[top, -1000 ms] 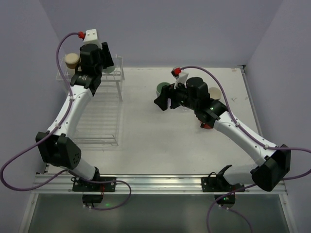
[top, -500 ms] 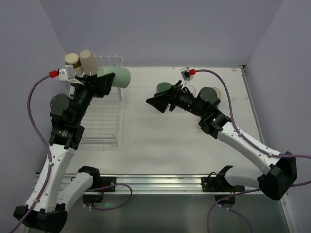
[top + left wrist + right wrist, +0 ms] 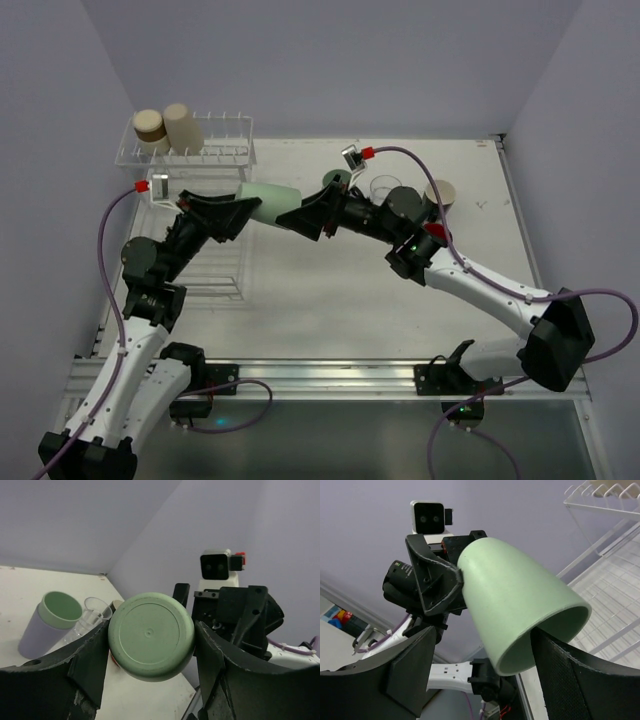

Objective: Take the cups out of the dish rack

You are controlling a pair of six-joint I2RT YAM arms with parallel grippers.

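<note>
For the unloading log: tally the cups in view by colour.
Green cups: 2
Beige or tan cups: 3
Purple cup: 1
Clear glass cup: 1
Red cup, mostly hidden: 1
Total: 8

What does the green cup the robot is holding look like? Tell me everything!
The pale green cup is smooth, matte and plastic-looking, with no handle. It is wider at its mouth than at its flat round base. It lies sideways in the air beside the dish rack. The left gripper pinches its base end, and its mouth points into the open right gripper.
</note>
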